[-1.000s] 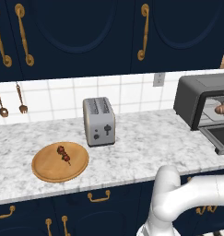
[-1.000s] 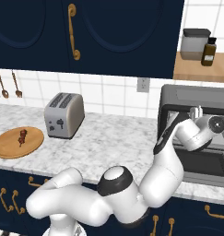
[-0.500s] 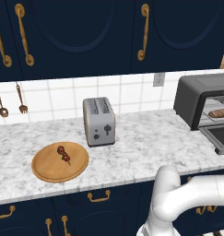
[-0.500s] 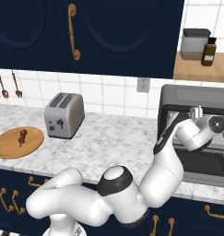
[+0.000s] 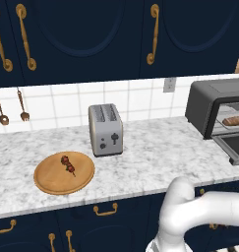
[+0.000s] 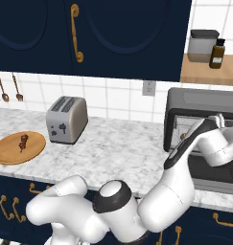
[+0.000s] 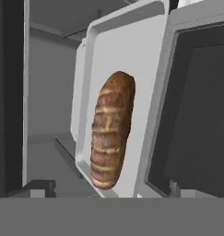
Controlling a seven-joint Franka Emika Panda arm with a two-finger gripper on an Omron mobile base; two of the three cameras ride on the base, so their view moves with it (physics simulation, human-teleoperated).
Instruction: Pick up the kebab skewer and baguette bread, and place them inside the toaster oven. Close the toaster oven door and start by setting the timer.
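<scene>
One toaster oven (image 5: pixel 217 106) stands at the far right of the counter, with one baguette bread (image 7: pixel 111 129) lying on the one light tray (image 7: pixel 132 60) inside it. One silver toaster (image 5: pixel 105 130) sits near the middle. One round wooden plate (image 5: pixel 52 179) lies to the left, carrying one kebab skewer (image 5: pixel 68 164). Three utensils (image 5: pixel 12 108) hang on the tiled wall at far left. On the shelf at upper right stand one dark bottle (image 6: pixel 216 53) and one grey canister (image 6: pixel 201 45).

Toaster oven (image 5: pixel 217 110) cut by right edge, left base view. Its knobs hidden. Kebab skewer (image 6: pixel 24 141) too small for detail.
</scene>
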